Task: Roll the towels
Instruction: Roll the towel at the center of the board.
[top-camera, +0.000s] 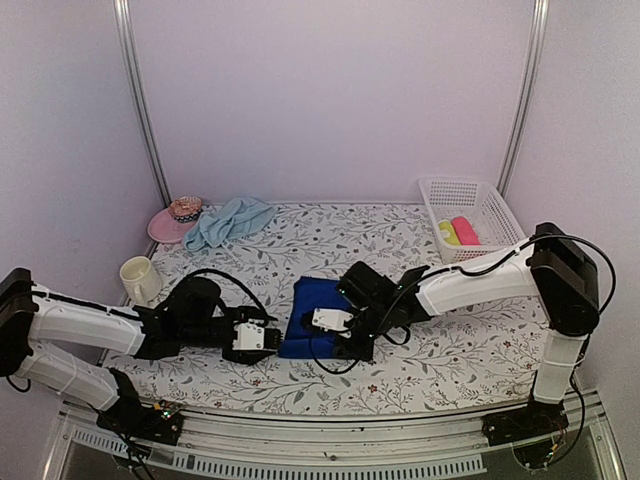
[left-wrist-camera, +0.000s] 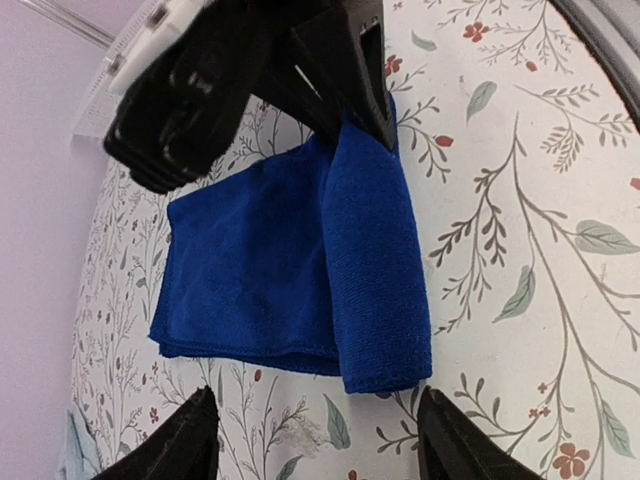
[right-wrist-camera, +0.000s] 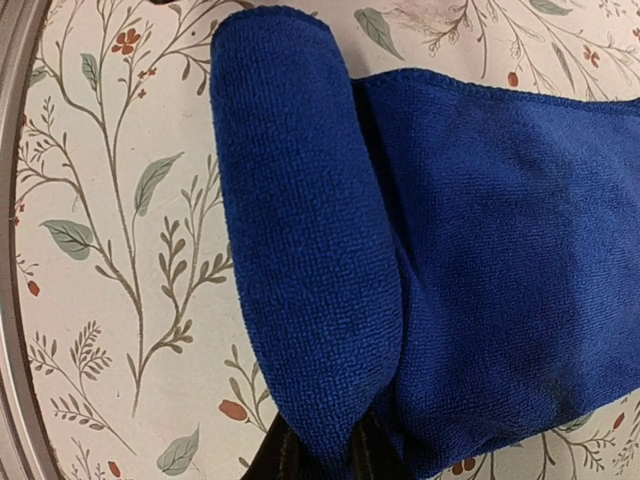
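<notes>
The royal blue towel (top-camera: 308, 312) lies on the flowered table between my two grippers, its near edge turned over into a thick roll (left-wrist-camera: 375, 270). My right gripper (right-wrist-camera: 325, 452) is shut on one end of that roll (right-wrist-camera: 300, 230), the cloth pinched between its black fingers (right-wrist-camera: 278, 458). At the roll's other end my left gripper (left-wrist-camera: 315, 440) stands open just short of the towel, touching nothing. From above, the left gripper (top-camera: 262, 338) is left of the towel and the right gripper (top-camera: 330, 325) is over its near right part. The pale aqua towel (top-camera: 230, 220) lies crumpled at the back left.
A pink plate with a bowl on it lies next to the aqua towel. Near the left arm stands a cream mug (top-camera: 140, 279). The white basket (top-camera: 470, 190) at the back right holds a yellow and a pink roll.
</notes>
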